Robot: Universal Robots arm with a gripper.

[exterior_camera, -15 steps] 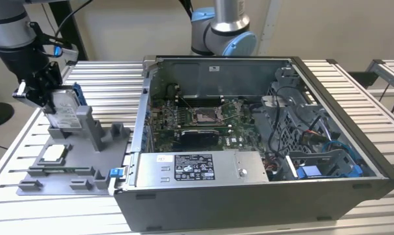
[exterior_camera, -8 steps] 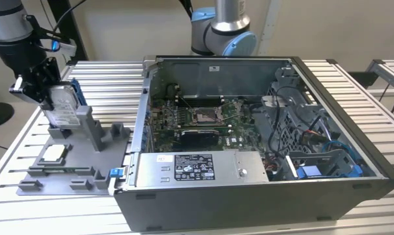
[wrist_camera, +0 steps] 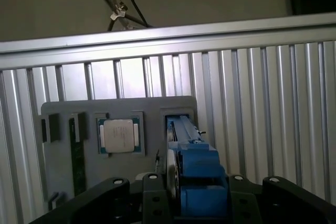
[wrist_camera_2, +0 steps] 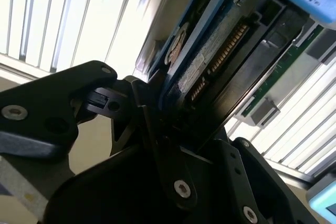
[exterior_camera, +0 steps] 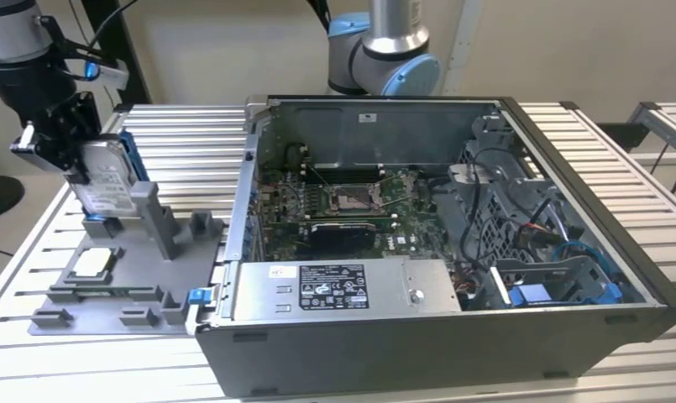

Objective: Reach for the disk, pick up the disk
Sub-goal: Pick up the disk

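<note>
My gripper (exterior_camera: 78, 164) is clenched on the top edge of the disk (exterior_camera: 105, 183), with fingers (wrist_camera_2: 155, 135) pressed to its two flat faces, so it stands upright and could, I judge, lift straight out. Its lower end is at a slot in the grey tray (exterior_camera: 125, 290), at the exterior view's left. Grey posts (exterior_camera: 147, 214) crowd just beside it, the chip (exterior_camera: 95, 262) lies nearer, and the open computer case (exterior_camera: 427, 336) stands to the exterior view's right.
</note>
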